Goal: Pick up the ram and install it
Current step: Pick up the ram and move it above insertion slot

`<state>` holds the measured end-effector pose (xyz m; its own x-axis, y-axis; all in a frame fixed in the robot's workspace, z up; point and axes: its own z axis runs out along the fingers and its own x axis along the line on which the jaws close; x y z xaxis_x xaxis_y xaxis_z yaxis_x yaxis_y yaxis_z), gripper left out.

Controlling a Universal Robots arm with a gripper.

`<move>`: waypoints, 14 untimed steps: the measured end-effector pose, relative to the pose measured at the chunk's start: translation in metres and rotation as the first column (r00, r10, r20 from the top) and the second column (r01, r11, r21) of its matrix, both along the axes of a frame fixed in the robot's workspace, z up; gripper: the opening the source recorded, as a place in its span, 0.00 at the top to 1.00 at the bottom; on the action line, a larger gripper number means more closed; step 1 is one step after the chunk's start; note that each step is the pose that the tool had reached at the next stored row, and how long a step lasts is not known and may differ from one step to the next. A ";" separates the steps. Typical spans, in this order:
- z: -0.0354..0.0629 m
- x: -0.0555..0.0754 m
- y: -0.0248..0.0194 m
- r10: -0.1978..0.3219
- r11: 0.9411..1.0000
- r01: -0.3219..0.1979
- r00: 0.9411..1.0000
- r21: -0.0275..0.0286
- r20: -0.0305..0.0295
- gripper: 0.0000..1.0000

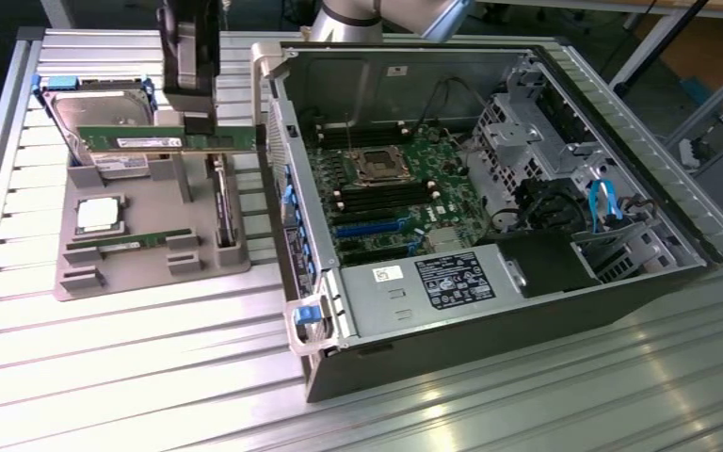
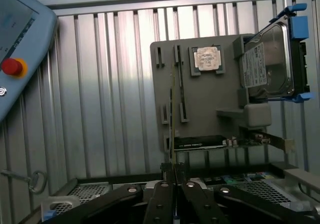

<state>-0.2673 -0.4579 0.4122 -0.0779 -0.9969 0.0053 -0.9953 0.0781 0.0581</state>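
Observation:
My gripper (image 1: 199,130) hangs above the grey holder tray (image 1: 148,273) at the exterior view's left, shut on the ram (image 1: 167,142). The ram is a long green stick with a white label, held level and lifted clear of the tray. In the wrist view the ram (image 2: 172,119) shows edge-on as a thin line running out from between my closed fingers (image 2: 162,186). The open computer case (image 1: 462,188), with its motherboard memory slots (image 1: 375,193), lies toward the exterior view's right of the gripper.
The tray also carries a silver hard drive (image 1: 104,108) in a blue frame, a CPU (image 1: 98,215), an upright dark expansion card (image 1: 223,202) and another green stick (image 1: 123,243). A teach pendant (image 2: 20,43) with a red button lies on the slatted table.

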 end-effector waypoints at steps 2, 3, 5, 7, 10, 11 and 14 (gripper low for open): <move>0.0000 0.006 0.0000 0.000 1.000 0.000 1.000 0.000 -0.001 0.88; 0.0000 0.009 0.0000 0.000 1.000 0.000 1.000 0.000 -0.001 0.88; 0.0000 0.016 0.0000 0.000 1.000 0.000 1.000 0.000 -0.002 0.88; 0.0000 0.020 0.0000 0.000 1.000 0.000 1.000 0.000 -0.003 0.88; 0.0000 0.027 0.0000 0.000 1.000 0.000 1.000 0.000 -0.004 0.88; 0.0000 0.030 0.0000 0.000 1.000 0.000 1.000 0.000 -0.005 0.88; 0.0000 0.037 0.0000 0.000 1.000 0.000 1.000 0.000 -0.006 0.88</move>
